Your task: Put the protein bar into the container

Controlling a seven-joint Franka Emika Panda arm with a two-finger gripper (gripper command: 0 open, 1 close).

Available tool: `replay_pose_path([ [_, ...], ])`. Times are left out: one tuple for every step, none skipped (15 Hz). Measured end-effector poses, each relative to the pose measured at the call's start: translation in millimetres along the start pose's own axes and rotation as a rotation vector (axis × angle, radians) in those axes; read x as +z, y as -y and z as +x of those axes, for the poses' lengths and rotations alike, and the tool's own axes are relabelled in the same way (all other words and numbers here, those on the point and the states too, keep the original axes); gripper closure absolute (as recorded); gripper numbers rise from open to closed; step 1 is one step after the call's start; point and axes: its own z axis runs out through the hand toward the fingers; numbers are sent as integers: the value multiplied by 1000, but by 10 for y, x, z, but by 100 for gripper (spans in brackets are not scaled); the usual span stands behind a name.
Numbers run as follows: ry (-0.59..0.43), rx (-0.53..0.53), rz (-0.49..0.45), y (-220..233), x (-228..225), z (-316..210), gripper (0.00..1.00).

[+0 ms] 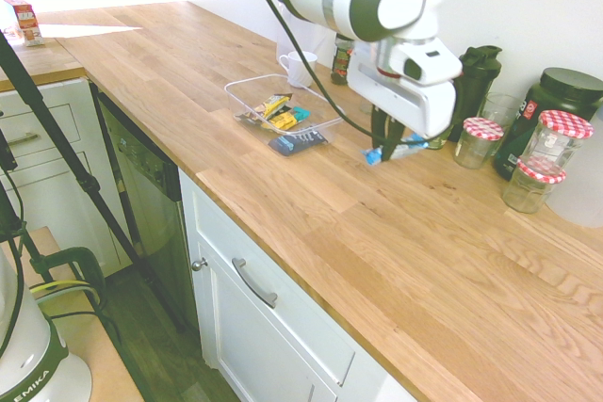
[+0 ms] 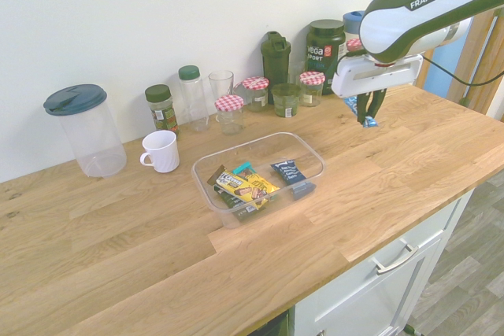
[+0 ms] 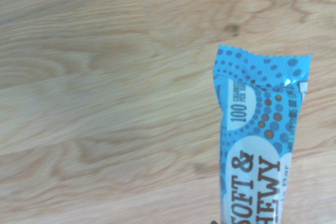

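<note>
Gripper (image 1: 387,144) clamps protein bar (image 1: 396,151) above the countertop (image 1: 377,233).

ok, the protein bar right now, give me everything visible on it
The protein bar is a slim bar in a glossy light blue and white wrapper with a crimped, zigzag end, dot pattern and dark print reading "SOFT & CHEWY" and "100". The gripper is shut on it and holds it roughly level, clear of the wooden counter, off to the side of the container, not over it.
</note>
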Motion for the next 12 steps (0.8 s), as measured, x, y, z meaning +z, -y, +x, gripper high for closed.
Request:
replay_pose_path([
  [-7, -14, 2, 110, -86, -222, 100],
  [-15, -30, 7, 244, -157, -447, 100],
  [-25, -46, 11, 374, -224, -673, 100],
  [-33, -56, 9, 488, -270, -892, 100],
  [-45, -67, 7, 604, -306, -1111, 100],
  [-56, -76, 5, 718, -364, -1321, 100],
  [-64, -81, 3, 825, -424, -1495, 100],
  [-73, -85, 0, 933, -470, -1664, 100],
  [-79, -86, -4, 1040, -478, -1816, 100],
  [-80, -85, -12, 1129, -450, -1936, 100],
  [-77, -88, -22, 1219, -399, -2039, 100],
  [-73, -90, -30, 1305, -334, -2115, 100],
])
